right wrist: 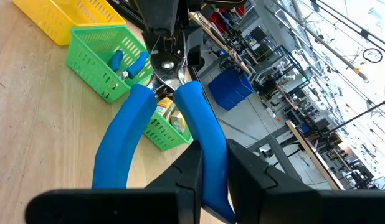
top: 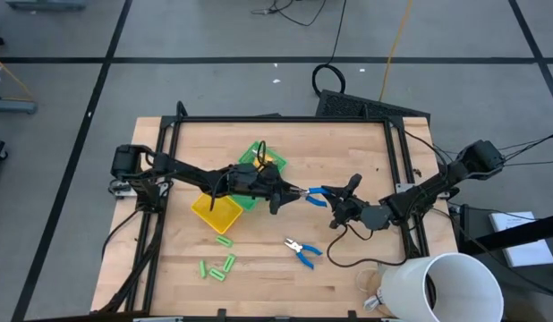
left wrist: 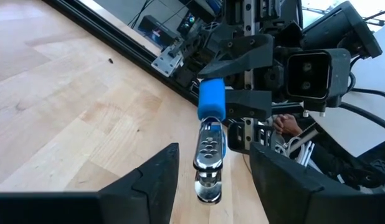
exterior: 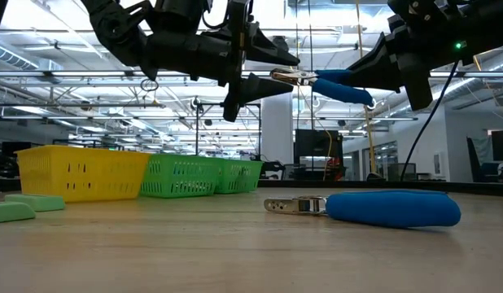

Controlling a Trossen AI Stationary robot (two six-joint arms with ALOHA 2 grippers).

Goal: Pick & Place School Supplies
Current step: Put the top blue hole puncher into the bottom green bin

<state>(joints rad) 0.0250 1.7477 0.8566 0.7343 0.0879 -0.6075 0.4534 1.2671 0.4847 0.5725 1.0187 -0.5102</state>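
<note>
blue pliers (top: 316, 195) airborne | second (top: 301, 252) on table | green sticks (top: 217, 266) scattered

Industrial lab: ceiling trusses (exterior: 447, 77), framed wooden workbench (top: 348, 152).

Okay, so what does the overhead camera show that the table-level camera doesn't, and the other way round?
Only the high view shows the light-green sticks spread out in a cluster and the big white cup at the table's corner. Only the low view shows that the blue-handled pliers are lifted well above the table between the left gripper and the right gripper. Both show a second pair of pliers lying on the wood, plus the yellow basket.
</note>
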